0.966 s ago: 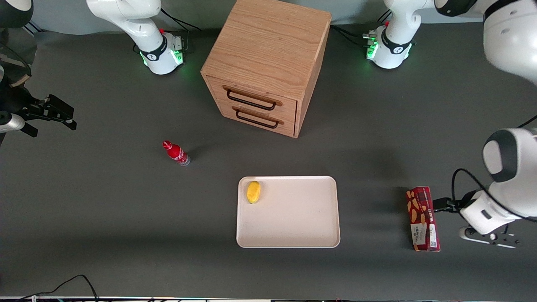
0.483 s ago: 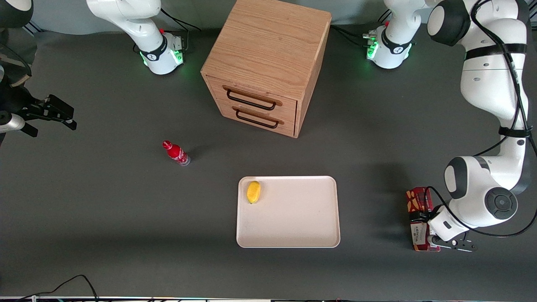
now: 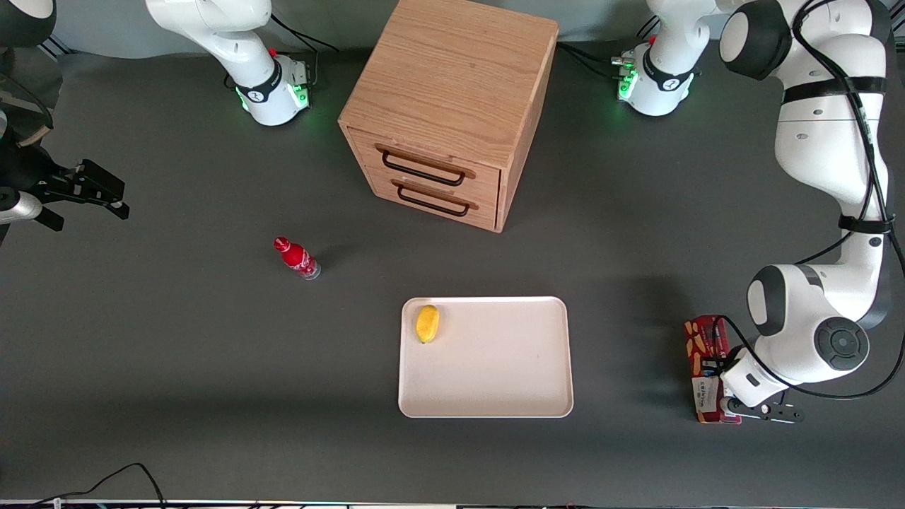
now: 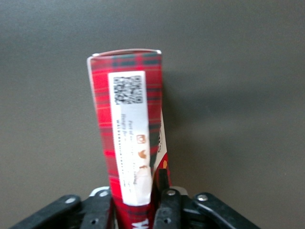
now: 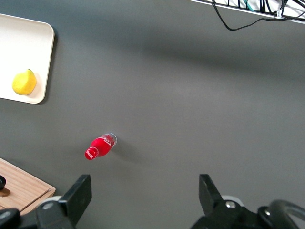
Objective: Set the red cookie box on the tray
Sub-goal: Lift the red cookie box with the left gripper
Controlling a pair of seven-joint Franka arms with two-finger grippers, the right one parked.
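The red cookie box (image 3: 700,343) stands on its long narrow edge on the dark table toward the working arm's end, apart from the tray (image 3: 495,382). It is a long narrow plaid box with a white label patch at the end nearer the front camera. My left gripper (image 3: 715,373) is down over the box's middle. In the left wrist view the box (image 4: 128,124) runs out from between my fingers, and the gripper (image 4: 136,210) has one finger pressed on each long side. The box rests on the table. The tray is cream-white, with bare room over most of it.
A yellow lemon (image 3: 427,323) lies in a tray corner farther from the front camera. A small red bottle (image 3: 297,257) lies toward the parked arm's end. A wooden two-drawer cabinet (image 3: 445,106) stands farther back, at mid-table.
The left arm swung in and brought the gripper down over the box's middle. In the last half second it barely moved. The box has stayed where it was.
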